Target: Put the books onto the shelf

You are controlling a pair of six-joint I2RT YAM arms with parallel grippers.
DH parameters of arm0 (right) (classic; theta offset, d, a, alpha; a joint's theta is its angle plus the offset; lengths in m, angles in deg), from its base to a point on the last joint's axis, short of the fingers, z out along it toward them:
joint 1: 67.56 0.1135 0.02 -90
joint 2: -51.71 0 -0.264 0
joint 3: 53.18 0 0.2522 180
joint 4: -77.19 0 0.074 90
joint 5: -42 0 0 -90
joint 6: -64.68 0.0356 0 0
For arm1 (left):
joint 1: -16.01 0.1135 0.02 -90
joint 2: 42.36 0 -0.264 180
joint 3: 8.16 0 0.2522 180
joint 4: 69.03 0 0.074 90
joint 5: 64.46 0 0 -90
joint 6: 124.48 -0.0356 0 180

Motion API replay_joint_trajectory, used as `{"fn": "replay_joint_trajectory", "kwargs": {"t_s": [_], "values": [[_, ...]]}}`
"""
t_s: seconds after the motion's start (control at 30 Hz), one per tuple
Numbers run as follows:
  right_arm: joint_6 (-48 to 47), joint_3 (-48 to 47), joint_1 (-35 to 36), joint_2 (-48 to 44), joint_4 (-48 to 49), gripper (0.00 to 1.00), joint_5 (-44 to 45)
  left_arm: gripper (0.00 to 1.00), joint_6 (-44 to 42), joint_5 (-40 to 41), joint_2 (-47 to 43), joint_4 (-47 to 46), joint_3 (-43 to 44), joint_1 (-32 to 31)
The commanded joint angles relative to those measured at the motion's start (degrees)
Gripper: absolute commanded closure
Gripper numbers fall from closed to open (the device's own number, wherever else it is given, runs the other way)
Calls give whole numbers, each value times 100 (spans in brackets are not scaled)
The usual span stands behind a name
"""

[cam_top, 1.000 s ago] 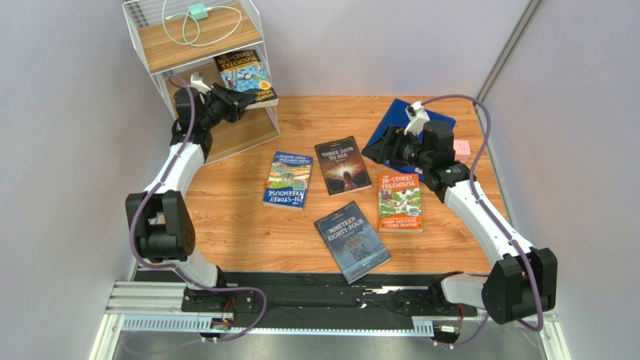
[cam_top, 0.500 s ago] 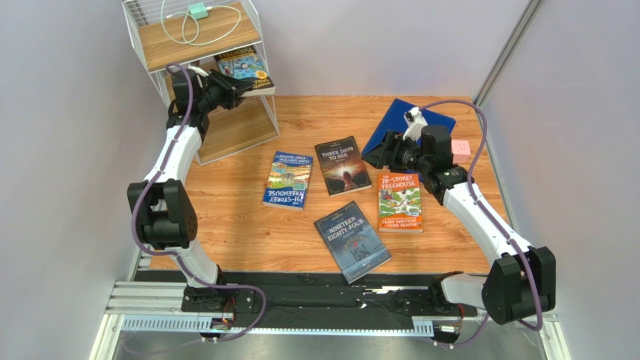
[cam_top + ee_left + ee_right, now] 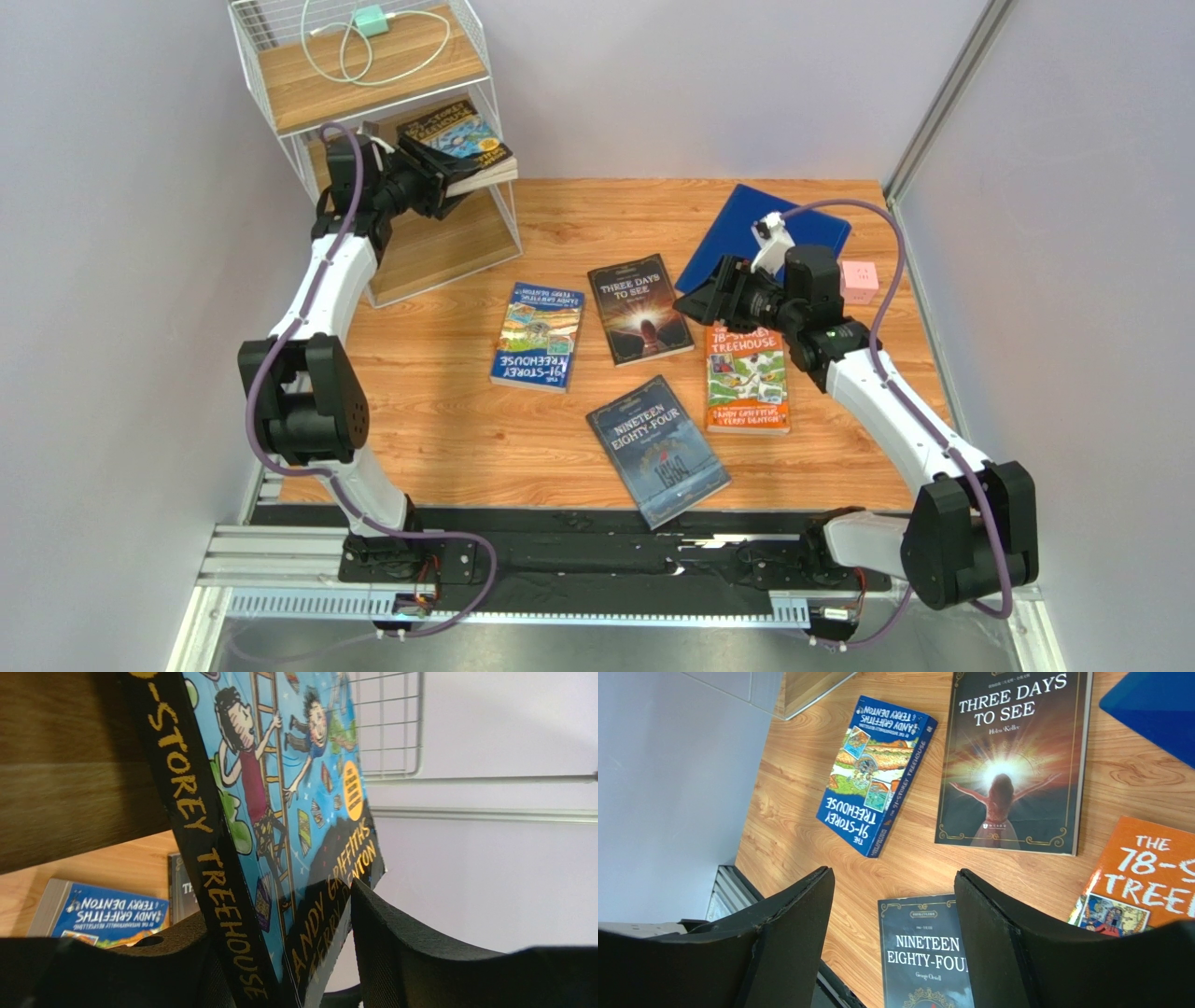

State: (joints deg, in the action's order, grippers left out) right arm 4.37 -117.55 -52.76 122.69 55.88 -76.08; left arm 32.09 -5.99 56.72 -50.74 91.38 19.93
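Note:
A yellow-black Treehouse book rests tilted on the middle board of the white wire shelf. My left gripper is open around its lower corner. In the left wrist view the book stands between the fingers, with a gap on the right side. Flat on the table lie the blue Treehouse book, "Three Days to See", "Nineteen Eighty-Four" and the orange Treehouse book. My right gripper hovers open above them, holding nothing; "Nineteen Eighty-Four" shows between its fingers.
A large blue folder lies at the back right, behind my right wrist, with a small pink block beside it. A white cable and a green box sit on the shelf's top board. Grey walls stand close on both sides.
My left gripper opened its jaws. My right arm barely moved.

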Motion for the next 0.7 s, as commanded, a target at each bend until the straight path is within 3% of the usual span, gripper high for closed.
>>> {"fn": "replay_joint_trajectory", "kwargs": {"t_s": [0.0,0.2,0.4,0.67], "values": [[125,-396,110,38,404,32,-155,42,-240,50,-214,469,264,65],[98,-635,154,92,333,33,-172,42,-267,121,-416,522,-34,161],[133,-336,145,39,500,33,-233,41,-319,278,-917,-330,-658,179],[151,-195,145,47,606,34,-313,40,-592,209,-1058,74,-571,188]]}}
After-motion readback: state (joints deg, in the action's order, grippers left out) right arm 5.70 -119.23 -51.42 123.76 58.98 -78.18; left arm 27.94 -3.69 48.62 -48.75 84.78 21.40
